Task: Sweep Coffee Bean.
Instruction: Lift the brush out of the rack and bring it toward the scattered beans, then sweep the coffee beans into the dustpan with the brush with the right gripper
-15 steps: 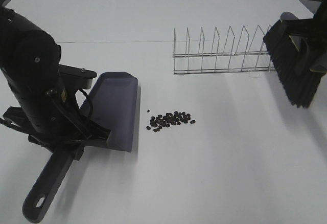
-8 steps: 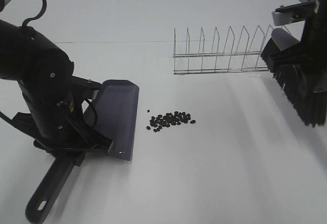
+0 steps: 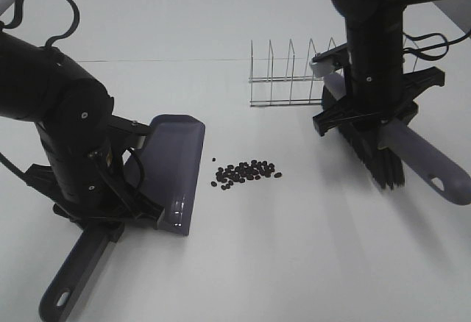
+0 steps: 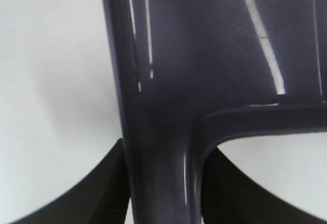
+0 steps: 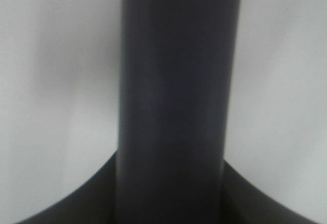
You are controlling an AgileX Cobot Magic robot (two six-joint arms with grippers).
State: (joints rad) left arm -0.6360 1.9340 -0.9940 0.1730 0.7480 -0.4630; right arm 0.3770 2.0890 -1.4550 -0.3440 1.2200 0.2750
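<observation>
The coffee bean pile lies as a small dark cluster on the white table. Just left of it the grey-purple dustpan rests with its long edge toward the beans. My left gripper is shut on the dustpan's handle, which runs between the black fingers. To the right of the beans my right gripper is shut on the brush handle. The black bristles point down at the table, a hand's width from the beans. The handle's free end sticks out to the right.
A wire dish rack stands behind the beans, partly hidden by the right arm. The bulky left arm covers the table's left side. Bare table lies in front of the beans.
The right arm has swung in from the right edge toward the middle, carrying the brush down beside the beans. The left arm and dustpan have shifted slightly.
</observation>
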